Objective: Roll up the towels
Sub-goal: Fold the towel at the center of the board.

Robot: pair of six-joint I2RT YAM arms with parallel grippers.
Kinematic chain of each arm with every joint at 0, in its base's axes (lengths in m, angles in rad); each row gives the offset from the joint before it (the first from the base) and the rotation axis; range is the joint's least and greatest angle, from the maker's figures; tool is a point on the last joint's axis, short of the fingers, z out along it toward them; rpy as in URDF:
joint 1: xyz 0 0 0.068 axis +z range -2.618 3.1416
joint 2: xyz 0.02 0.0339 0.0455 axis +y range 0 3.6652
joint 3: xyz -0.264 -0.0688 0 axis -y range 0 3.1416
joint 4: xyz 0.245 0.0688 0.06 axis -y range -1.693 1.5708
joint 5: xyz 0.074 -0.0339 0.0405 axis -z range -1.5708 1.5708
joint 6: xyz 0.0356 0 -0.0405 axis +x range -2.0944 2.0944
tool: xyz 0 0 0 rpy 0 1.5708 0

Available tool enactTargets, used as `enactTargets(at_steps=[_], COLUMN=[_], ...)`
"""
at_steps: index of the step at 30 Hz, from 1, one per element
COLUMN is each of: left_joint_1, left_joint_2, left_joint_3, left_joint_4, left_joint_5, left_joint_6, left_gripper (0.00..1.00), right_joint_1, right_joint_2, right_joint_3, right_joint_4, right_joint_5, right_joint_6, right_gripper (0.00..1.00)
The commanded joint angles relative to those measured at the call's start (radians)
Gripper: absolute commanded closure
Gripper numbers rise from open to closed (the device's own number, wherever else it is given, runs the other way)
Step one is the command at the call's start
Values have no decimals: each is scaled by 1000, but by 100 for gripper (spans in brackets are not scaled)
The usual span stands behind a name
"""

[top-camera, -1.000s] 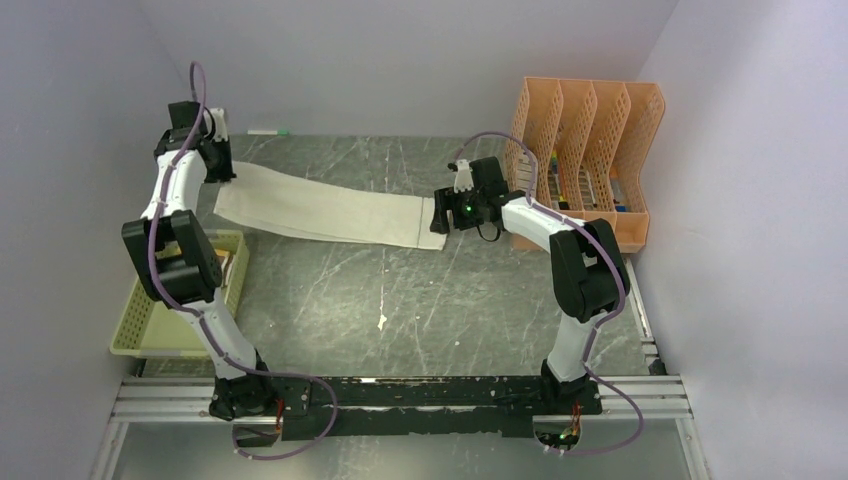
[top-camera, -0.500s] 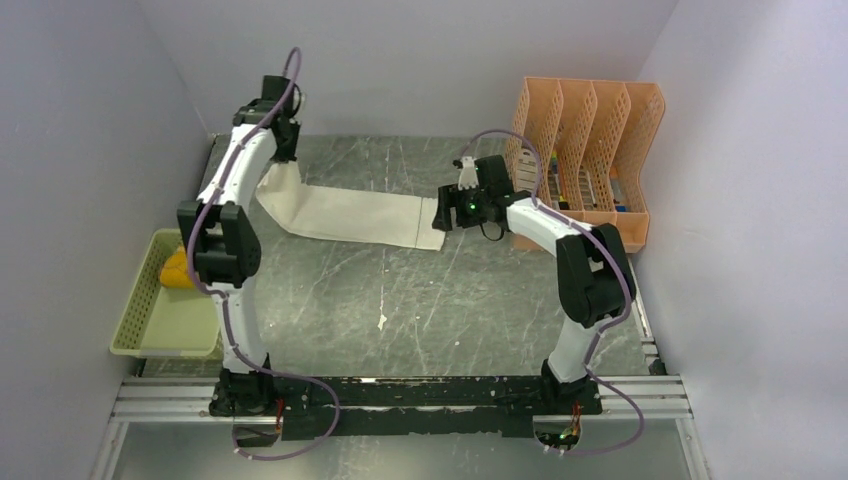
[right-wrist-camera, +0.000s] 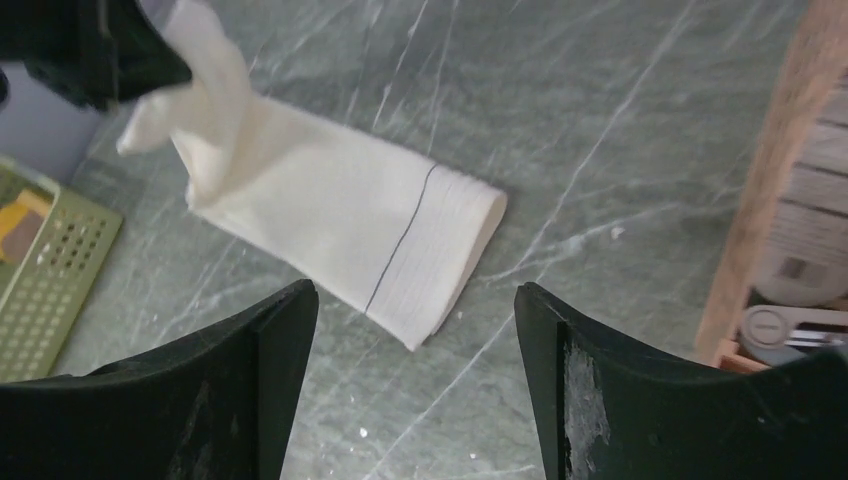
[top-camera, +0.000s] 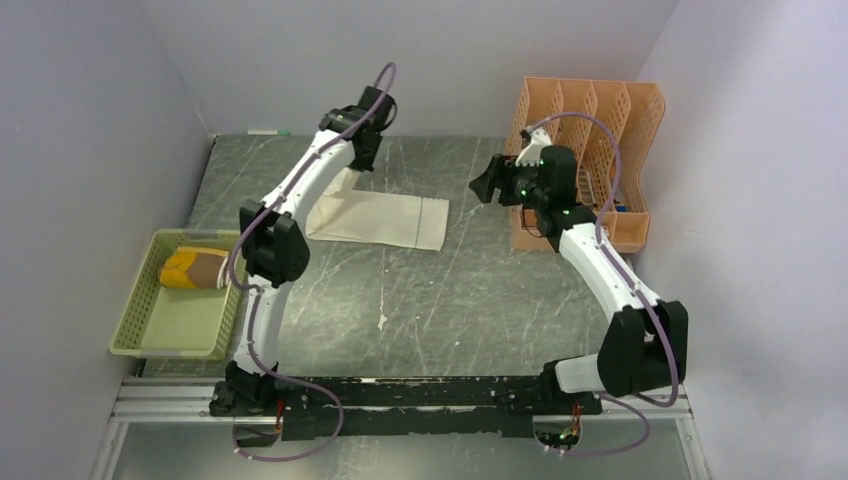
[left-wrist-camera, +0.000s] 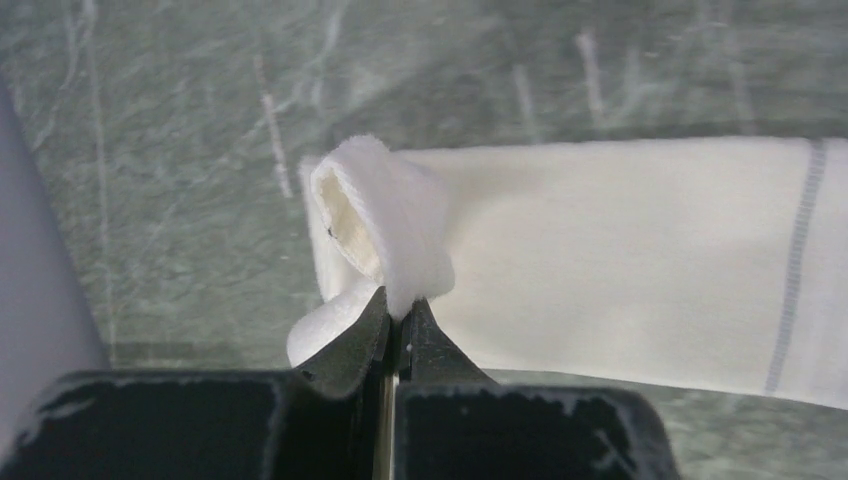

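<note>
The left arm [top-camera: 303, 182] hides the white towel's [top-camera: 385, 217] raised end from above. The rack's [top-camera: 628, 236] contents are too small to tell. The right wrist view crops the basket [right-wrist-camera: 58, 272] and rack.

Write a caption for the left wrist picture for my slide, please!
Left end effector pinches a fold of the cream towel over the grey table.

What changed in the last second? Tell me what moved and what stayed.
The left hand, shut on the cream towel, swung right across the table, carrying the towel's left end up and toward the middle, so less cloth lies flat. The right hand, open, drew back from the towel's right end toward the orange rack. That right end, the green basket and the brown towel stayed put.
</note>
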Motion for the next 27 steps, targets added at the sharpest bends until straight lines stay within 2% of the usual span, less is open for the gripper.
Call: enactTargets(at_steps=[1,5,12,22,27], left_joint_1=[-67,-137,-235,-264,-265], left_joint_2=[34,53,134,170,178], left_joint_3=[71,65,76,67,54], left_joint_4=[-62,-36,44,162,195], left_joint_5=[-22,9,57,254,289], left_joint_6=[-94,-135,-193,-347,-399], left_gripper=[93,93,93,93,93], right_joint_1=[-9,-19,-24,-25,-26], right_joint_2=[-91,-177,-252,-273,-275], right_joint_3=[-32,-120,-175,-206,-217], right_joint_4=[26,57,75,67,71], right_joint_5=[163,247,300,320,321], right_joint_6=[48,86,107,97,97], right_gripper=[27,25,25,25,25])
